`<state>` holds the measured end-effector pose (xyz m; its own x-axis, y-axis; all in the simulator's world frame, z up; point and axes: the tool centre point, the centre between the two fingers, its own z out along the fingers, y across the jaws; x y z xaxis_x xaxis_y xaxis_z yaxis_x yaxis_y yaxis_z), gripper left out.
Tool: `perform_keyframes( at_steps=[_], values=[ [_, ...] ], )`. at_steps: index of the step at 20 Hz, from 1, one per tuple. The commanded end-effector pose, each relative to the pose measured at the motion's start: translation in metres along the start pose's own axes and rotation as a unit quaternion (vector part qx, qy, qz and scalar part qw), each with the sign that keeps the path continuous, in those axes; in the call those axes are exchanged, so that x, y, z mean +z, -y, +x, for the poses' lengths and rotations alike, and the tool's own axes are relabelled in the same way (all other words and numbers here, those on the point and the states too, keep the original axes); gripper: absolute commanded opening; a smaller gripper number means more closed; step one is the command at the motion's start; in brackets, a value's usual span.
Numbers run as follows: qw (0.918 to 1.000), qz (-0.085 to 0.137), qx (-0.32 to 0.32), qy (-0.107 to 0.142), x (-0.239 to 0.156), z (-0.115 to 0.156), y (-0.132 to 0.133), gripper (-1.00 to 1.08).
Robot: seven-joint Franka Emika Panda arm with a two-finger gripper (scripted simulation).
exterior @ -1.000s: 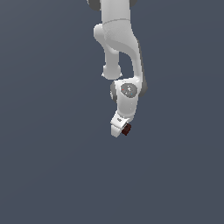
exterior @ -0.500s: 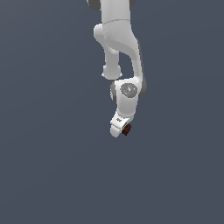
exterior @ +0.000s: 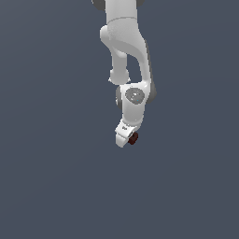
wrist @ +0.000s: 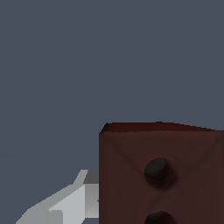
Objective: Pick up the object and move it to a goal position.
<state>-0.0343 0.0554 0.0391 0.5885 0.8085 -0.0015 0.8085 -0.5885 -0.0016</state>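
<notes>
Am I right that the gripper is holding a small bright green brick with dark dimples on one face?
Not quite: the brick is dark reddish-brown, not bright green, as the wrist view shows close up. The rest stands: it sits at the gripper and has dark dimples on one face.

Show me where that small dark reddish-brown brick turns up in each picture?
Exterior view: the small dark reddish-brown brick peeks out at the white pincer tip, near the picture's centre.
Wrist view: the brick looms close, dimpled face showing.
Shared landmark: the pincer's pale finger beside the brick.
</notes>
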Motion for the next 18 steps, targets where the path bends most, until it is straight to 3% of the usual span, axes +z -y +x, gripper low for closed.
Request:
perform_keyframes(
  at_steps=[1,18],
  values=[
    [1.0,-0.001,0.0,-0.001,-0.01,-0.002,-0.012,-1.0],
    [1.0,0.0,0.0,-0.002,-0.111,-0.028,-0.133,-1.0]
  ],
)
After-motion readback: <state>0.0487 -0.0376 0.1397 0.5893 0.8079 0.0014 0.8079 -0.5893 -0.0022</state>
